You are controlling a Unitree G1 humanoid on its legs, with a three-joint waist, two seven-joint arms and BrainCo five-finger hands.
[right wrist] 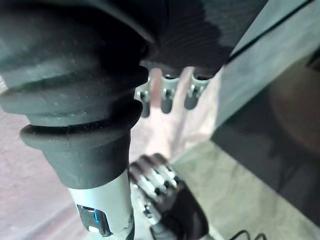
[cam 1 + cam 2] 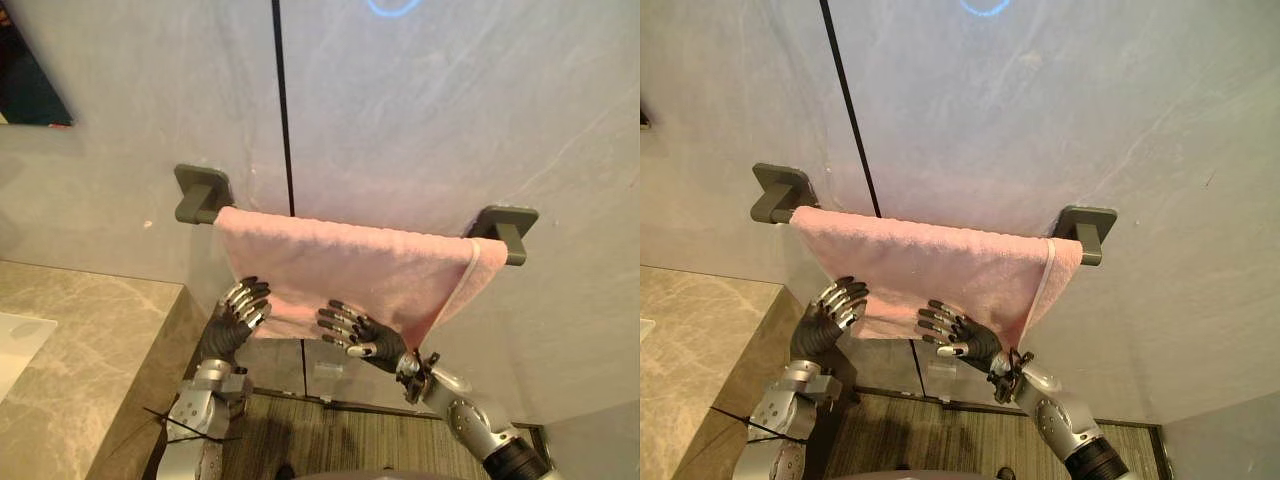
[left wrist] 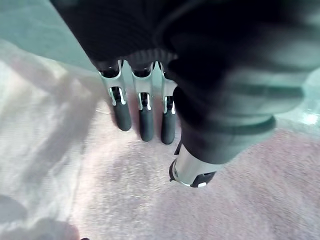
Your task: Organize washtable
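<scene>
On the wall [image 2: 420, 120] right of the tabletop [image 2: 90, 340], the pink towel [image 2: 350, 265] hangs over the grey bar [image 2: 505, 232], and we press our left hand [image 2: 238, 315] and right hand [image 2: 362, 337] flat and open on its low edge, likely to smooth it.

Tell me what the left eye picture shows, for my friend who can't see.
A pink towel hangs over a dark rail on a grey wall. The robot's left hand and right hand, fingers open, are at the towel's lower edge. A marble counter sits at the left.
</scene>
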